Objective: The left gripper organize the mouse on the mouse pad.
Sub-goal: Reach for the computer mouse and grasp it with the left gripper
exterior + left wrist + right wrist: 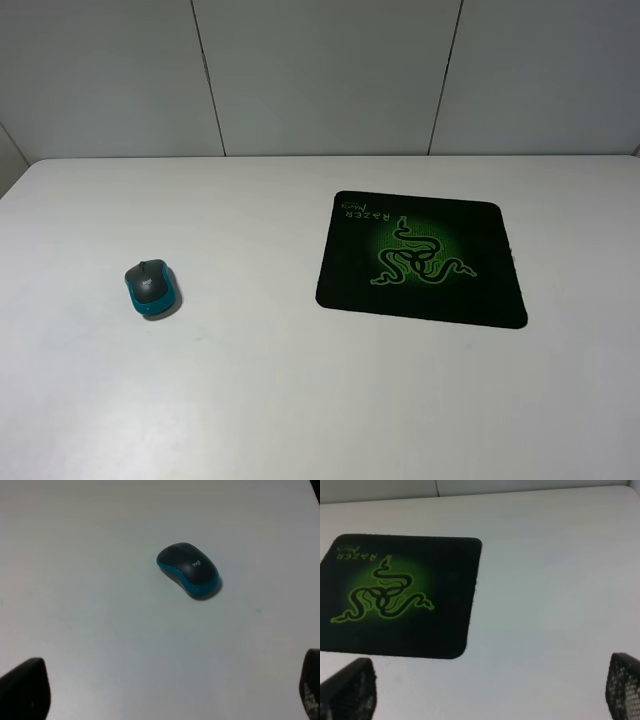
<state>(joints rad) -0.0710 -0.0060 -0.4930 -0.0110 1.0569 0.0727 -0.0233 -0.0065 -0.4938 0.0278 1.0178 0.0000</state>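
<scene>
The mouse [152, 288], dark grey on top with teal-blue sides, lies on the white table at the left, well apart from the mouse pad [420, 260] at the right of centre. In the left wrist view the mouse [190, 569] rests on bare table some way ahead of my left gripper [165, 692], which is open with its two black fingertips [25, 687] wide apart and nothing between them. The right wrist view shows the black mouse pad [450, 590] with its green snake emblem beyond my right gripper [490, 690], also open and empty. Neither arm appears in the exterior high view.
The white table [300, 400] runs to a grey panelled wall [320, 70] at the back. Bare white surface separates the mouse from the pad.
</scene>
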